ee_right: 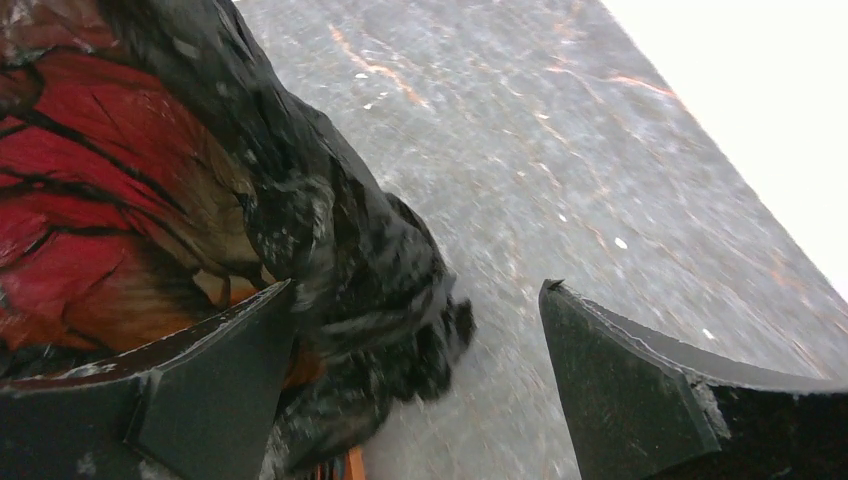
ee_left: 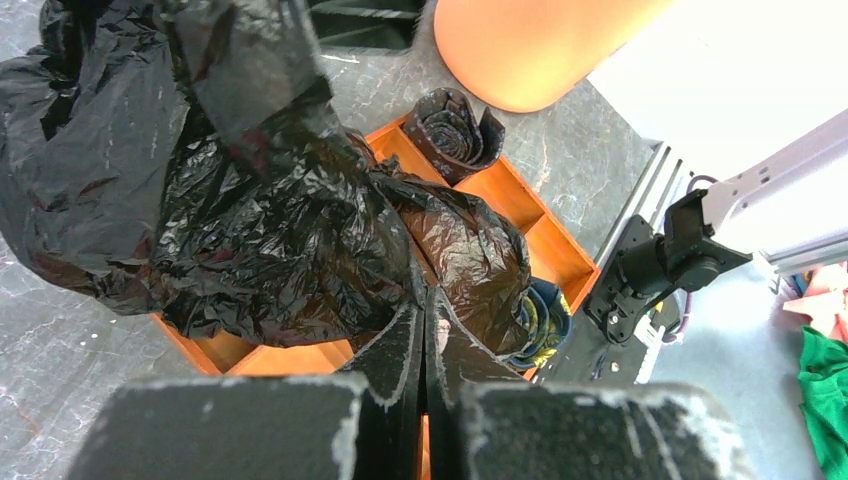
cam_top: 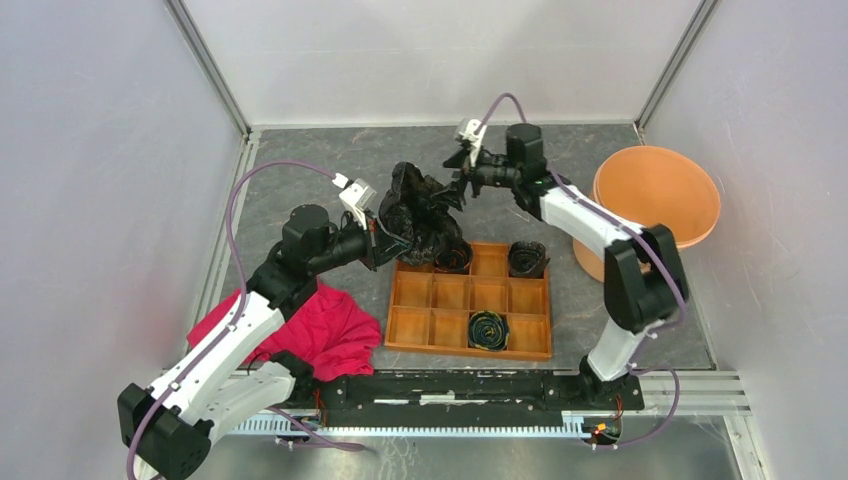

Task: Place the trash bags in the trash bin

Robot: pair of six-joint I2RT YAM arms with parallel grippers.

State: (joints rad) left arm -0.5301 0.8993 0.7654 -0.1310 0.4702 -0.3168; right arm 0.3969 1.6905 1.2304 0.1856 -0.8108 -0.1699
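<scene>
The wooden tray [cam_top: 470, 312] of square compartments lies flat on the worktop [cam_top: 330, 160], just beyond the rail carrying the arm bases. One dark roll with yellow-green streaks [cam_top: 488, 330] sits in a near-row compartment. A second roll [cam_top: 528, 258] sits in the far row toward the right, and a third roll [cam_top: 453, 259] sits in the far row toward the left, partly covered by plastic film. The trash bag [cam_top: 420, 213], crumpled glossy black, is bunched over the tray's far-left corner; whether its lower folds rest on the wood cannot be told. The trash bin [cam_top: 655, 195] stands farther right, mouth up, near the right wall and well apart from the bag. A red cloth [cam_top: 320, 335] lies left of the tray, beside the left arm. Bare worktop shows behind the bag up to the back wall, and a narrow strip separates tray and bin. The left arm reaches forward and rightward from the near-left corner; the left claw [ee_left: 425, 300] is pressed together, pinching a fold of the bag. The right arm rises right of the tray and reaches leftward beyond its far edge, its forearm crossing between bag and bin. The right claw [ee_right: 417, 290] is spread at the bag's far-right edge, one finger against the film, the other clear.
</scene>
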